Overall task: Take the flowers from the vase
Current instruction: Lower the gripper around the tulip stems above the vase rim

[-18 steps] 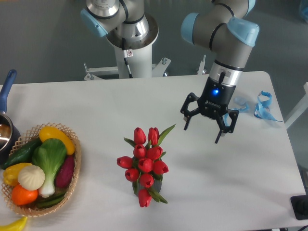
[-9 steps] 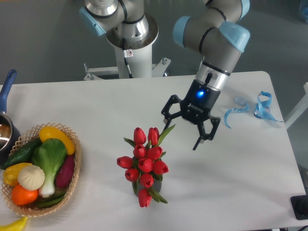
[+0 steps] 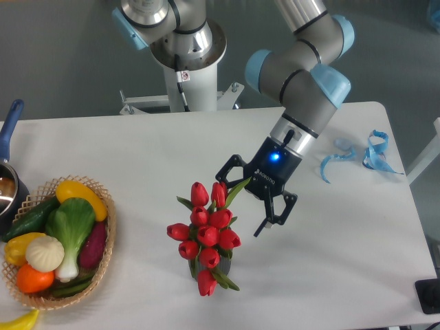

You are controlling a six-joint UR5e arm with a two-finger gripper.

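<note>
**Pincer open beside the red tulips**

The red tulips (image 3: 207, 237) stand in the vase (image 3: 218, 267), near the front middle of the white worktop (image 3: 137, 158). Only a small dark bit of the vase shows, because the buds and green leaves hide most of it. One bud hangs low at the front, and a long green leaf pokes up and to the right at the top of the bunch.

The pincer (image 3: 240, 199) is at the end of the grey and blue arm (image 3: 302, 75). It sits at the upper right of the tulips. Its two black fingers (image 3: 267, 218) are spread wide apart and nothing is between them. One finger is close to the long green leaf; I cannot tell if it touches it. The other finger points down on the right side of the bunch, apart from the buds. A small blue light glows on the body of the pincer.

On the left is a wicker basket (image 3: 103, 237) full of toy vegetables (image 3: 58, 234), well apart from the tulips. A blue-handled pot (image 3: 8, 165) is at the left edge. Some light blue ribbon (image 3: 364, 155) lies on the right, far side of the worktop.
</note>
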